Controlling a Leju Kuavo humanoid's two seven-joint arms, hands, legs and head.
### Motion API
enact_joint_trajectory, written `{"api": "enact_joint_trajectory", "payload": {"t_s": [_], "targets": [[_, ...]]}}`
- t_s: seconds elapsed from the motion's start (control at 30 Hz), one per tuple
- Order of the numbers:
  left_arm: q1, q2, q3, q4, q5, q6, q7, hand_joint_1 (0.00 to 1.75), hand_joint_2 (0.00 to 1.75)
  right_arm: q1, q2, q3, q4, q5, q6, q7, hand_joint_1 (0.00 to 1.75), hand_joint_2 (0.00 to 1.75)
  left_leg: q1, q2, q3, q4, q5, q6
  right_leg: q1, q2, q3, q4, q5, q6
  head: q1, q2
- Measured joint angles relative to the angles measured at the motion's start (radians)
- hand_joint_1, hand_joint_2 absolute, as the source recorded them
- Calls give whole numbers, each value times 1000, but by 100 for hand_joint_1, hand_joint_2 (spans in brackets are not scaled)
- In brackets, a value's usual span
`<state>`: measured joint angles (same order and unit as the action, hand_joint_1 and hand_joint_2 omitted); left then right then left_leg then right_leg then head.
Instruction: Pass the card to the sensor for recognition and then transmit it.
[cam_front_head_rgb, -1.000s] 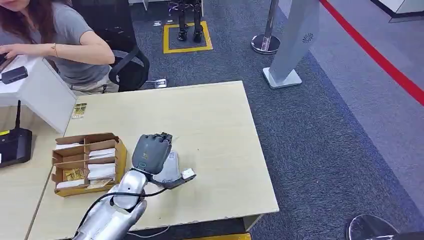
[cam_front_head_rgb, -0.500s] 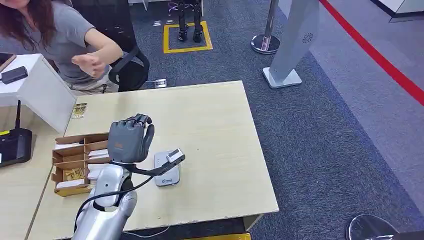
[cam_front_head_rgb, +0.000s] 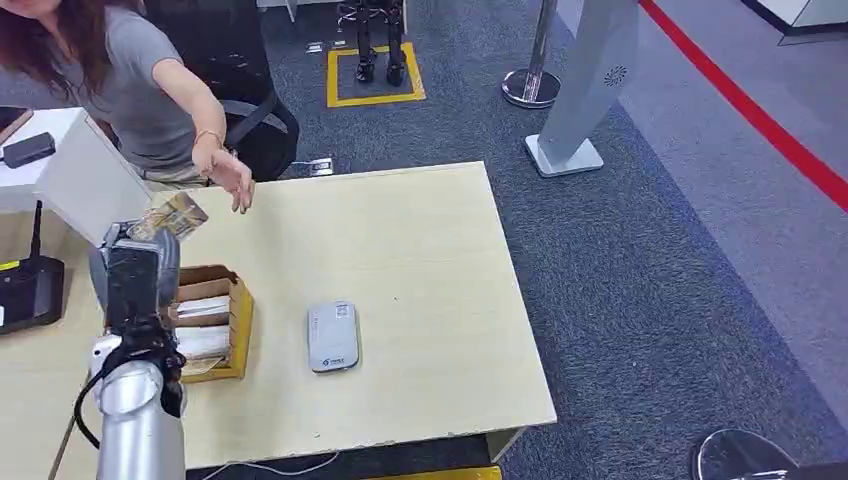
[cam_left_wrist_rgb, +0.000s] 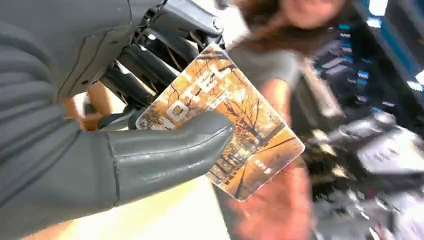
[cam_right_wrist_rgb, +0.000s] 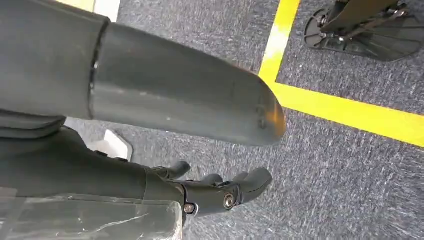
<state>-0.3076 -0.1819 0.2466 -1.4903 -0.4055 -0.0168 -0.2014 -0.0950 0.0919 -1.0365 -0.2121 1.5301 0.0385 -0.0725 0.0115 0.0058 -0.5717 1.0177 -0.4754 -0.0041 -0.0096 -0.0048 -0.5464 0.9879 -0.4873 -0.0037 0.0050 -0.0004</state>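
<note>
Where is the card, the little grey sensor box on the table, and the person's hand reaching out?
card (cam_left_wrist_rgb: 235, 135): left wrist view, on its orange printed face.
sensor (cam_front_head_rgb: 333, 337): head view, on its grey top.
person's hand (cam_front_head_rgb: 236, 181): head view, on the palm.

1. A pale wooden rectangular table (cam_front_head_rgb: 430, 230) stands on dark grey-blue carpet (cam_front_head_rgb: 640, 300).
2. A small grey rounded-rectangle sensor pad (cam_front_head_rgb: 332, 337) lies flat on the table, a little toward its near edge.
3. A brown cardboard divided box (cam_front_head_rgb: 215, 320) holding white cards sits just to the left of the pad, apart from it.
4. A small printed sticker or card (cam_front_head_rgb: 157, 221) lies flat near the table's far left corner.
5. A black boxy device with an upright antenna (cam_front_head_rgb: 28, 290) sits on the adjoining table surface at the far left.
</note>
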Motion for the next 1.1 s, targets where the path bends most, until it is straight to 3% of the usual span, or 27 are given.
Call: {"api": "enact_joint_trajectory", "payload": {"t_s": [0.23,0.77,0.8,0.83,1.1], "targets": [[-40,30,157,119,46,-39,-8,175,175,-9,0,1,0,3,9,8,0,0,0,0,0,0,0,0,0,0,0,0,0,0,0,0],[-50,32,188,164,37,-44,-10,175,175,-9,0,2,0,-1,10,9,0,0,0,0,0,0,0,0,0,0,0,0,0,0,0,0],[-50,32,188,164,37,-44,-10,14,175,-9,0,2,0,-1,10,9,0,0,0,0,0,0,0,0,0,0,0,0,0,0,0,0],[-50,32,188,164,36,-44,-10,0,175,-9,0,2,0,-1,10,9,0,0,0,0,0,0,0,0,0,0,0,0,0,0,0,0],[-50,31,188,164,16,-40,-10,0,175,-9,0,2,0,-1,10,9,0,0,0,0,-1,0,0,0,0,0,0,-1,0,0,0,0]]}}
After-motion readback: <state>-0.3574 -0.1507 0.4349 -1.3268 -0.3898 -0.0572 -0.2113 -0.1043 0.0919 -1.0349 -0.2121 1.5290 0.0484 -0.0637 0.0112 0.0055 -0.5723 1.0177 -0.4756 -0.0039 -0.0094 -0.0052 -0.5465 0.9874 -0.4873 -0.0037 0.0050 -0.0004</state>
